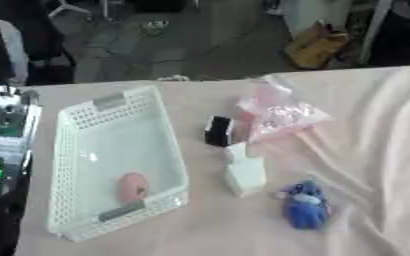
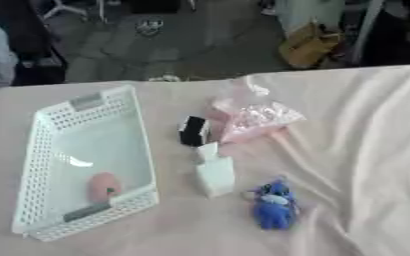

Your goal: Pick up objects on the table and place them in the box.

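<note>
Soft even daylight, whole scene blurred; faint glare inside white basket [image 1: 77, 120]; shadows weak.

A black and silver piece with green patches [image 1: 0, 135] shows just left of the white plastic basket with holes [image 1: 112, 107], in the left eye view only; it is the robot's left arm

Worktop [image 1: 200, 225] covered by a pale pink cloth [image 1: 392, 150], creased toward its right edge. Beyond the far edge: grey floor [image 1: 156, 45] and a yellow-brown bag [image 1: 318, 45]. Off the left edge: the robot's left arm.
</note>
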